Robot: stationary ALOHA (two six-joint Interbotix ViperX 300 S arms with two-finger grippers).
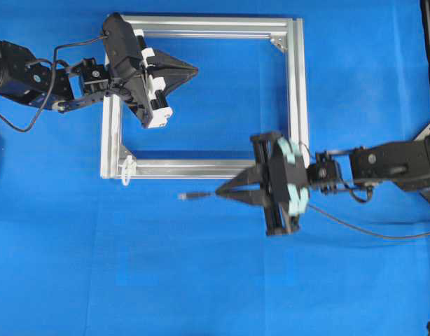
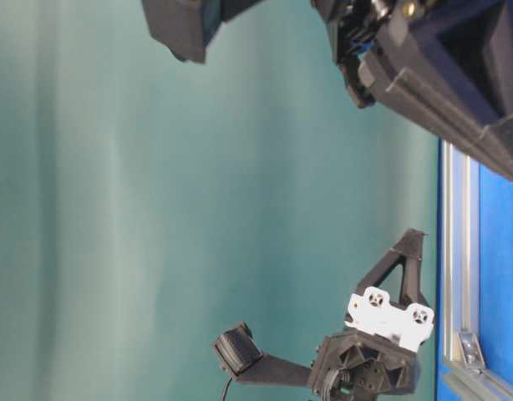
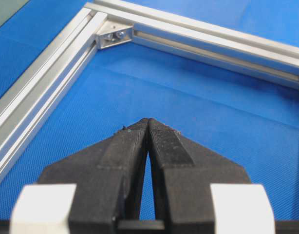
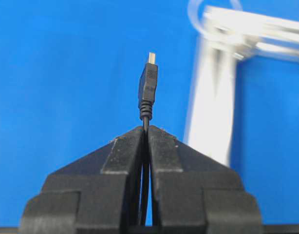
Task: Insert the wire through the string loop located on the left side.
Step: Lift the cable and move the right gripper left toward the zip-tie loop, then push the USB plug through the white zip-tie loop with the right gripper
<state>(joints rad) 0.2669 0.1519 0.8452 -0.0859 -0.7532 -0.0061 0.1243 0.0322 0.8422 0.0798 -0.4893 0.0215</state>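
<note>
In my right gripper (image 1: 219, 190), shut on the wire, the thin black cable runs between the fingers. Its plug (image 1: 190, 197) with a metallic tip sticks out to the left, just below the frame's bottom rail. The right wrist view has the plug (image 4: 148, 85) straight ahead of the shut gripper (image 4: 147, 129). The white string loop (image 1: 127, 170) hangs at the silver frame's (image 1: 297, 84) bottom-left corner, left of the plug and apart from it; it is a blur (image 4: 194, 14) in the wrist view. My left gripper (image 1: 195, 68) is shut and empty over the frame's upper left, as its own view (image 3: 148, 121) confirms.
The square aluminium frame lies on a blue cloth, with corner brackets (image 3: 113, 36) inside its corners. A black cable (image 1: 369, 231) trails right from my right arm. In the table-level view the left arm (image 2: 388, 316) is beside the frame rail (image 2: 457, 251).
</note>
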